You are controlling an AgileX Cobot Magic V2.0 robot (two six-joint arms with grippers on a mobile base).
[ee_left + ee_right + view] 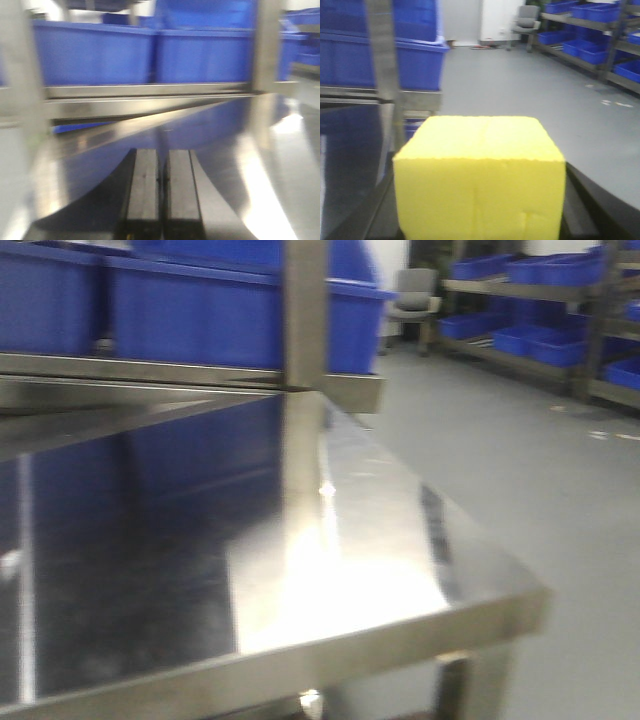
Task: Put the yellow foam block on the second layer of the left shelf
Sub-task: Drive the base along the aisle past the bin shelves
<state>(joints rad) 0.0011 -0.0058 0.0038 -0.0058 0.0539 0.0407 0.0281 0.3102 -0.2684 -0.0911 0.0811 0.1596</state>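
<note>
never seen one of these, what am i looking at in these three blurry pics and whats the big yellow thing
This is a two-armed robot on wheels in a storeroom, with three cameras. The front camera looks ahead at a shiny steel shelf with blue bins on the level above; nothing lies on the part shown. The second camera rides on the left wrist: the two black bars are the left gripper, pressed together and empty, over the same steel. The third rides on the right wrist: the yellow foam block fills its view, sitting between the dark fingers of the right gripper, which appears to be holding it. Grey floor, more shelves and a chair lie behind.
</note>
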